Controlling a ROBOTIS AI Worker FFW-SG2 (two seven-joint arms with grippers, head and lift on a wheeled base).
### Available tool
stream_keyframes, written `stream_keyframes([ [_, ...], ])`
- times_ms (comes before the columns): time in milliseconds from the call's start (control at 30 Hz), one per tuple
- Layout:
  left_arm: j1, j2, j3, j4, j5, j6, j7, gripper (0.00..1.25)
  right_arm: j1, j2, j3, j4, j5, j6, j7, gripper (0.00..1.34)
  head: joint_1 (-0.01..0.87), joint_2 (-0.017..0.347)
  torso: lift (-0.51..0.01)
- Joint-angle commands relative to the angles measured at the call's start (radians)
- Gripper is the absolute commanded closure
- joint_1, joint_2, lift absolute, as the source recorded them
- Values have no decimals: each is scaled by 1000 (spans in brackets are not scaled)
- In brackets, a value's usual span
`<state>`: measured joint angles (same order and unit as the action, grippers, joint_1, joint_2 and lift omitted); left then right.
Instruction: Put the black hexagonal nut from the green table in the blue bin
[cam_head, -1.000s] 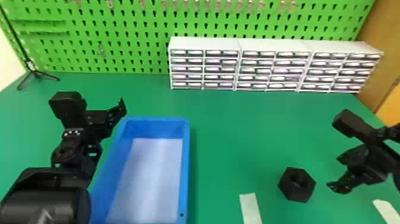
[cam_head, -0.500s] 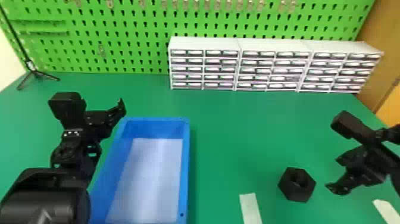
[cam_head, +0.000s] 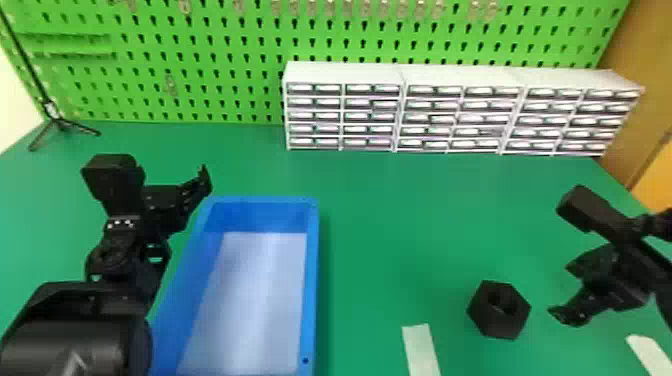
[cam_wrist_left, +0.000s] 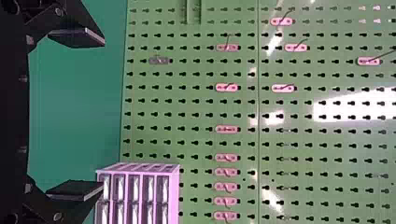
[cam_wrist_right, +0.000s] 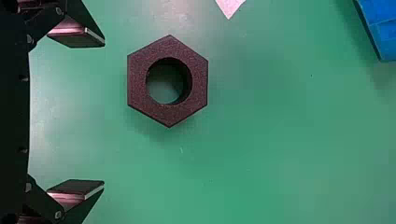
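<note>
The black hexagonal nut (cam_head: 499, 309) lies flat on the green counter (cam_head: 390, 210), out to the right of the blue bin (cam_head: 311, 290) and well apart from it. Just beyond the nut, on its right, hangs the right pincer (cam_head: 565, 294), its fingers spread and near the nut but apart from it. From the right wrist, you look straight into the round hole, with green surface showing through, which the head view gives only at a slant; a corner of the bin pokes in there too.

Over by the bin's far left corner is the left pincer (cam_head: 175, 200). The left wrist view makes plain what the head view doesn't: its two fingers stand wide apart, with bare green between them. That same view takes in far more of the green pegboard (cam_head: 240, 65), hooks and all.

Pale strips (cam_head: 421, 350) are stuck on the counter near the nut, one each side. Along the back stand white drawer units (cam_head: 345, 75) in a row against the pegboard, a black tripod (cam_head: 59, 122) is at the far left, and a wooden panel (cam_head: 631, 100) rises past the right edge.
</note>
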<state>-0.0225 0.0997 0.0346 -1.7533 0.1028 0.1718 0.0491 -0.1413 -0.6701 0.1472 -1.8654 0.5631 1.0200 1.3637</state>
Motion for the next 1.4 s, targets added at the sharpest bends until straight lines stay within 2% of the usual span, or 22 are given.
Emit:
stream_keyframes([
  [0,-1,0,1,0,0,0,0,196,-3,3,3,0,3,0,3,219,686,28,-96],
  [267,-1,0,1,0,0,0,0,196,-9,12,9,2,8,0,3,220,686,28,-96],
  [467,-2,0,1,0,2,0,0,196,-38,32,31,8,37,0,3,219,686,28,-96],
  [733,-7,0,-5,2,3,0,0,196,-103,78,95,45,69,-5,3,220,686,28,-96],
  [933,-8,0,-5,2,5,0,0,196,-107,119,88,66,103,-23,3,222,686,28,-96],
  [1367,-10,0,-5,2,6,0,0,196,-135,178,78,178,144,-97,3,223,686,28,-96],
])
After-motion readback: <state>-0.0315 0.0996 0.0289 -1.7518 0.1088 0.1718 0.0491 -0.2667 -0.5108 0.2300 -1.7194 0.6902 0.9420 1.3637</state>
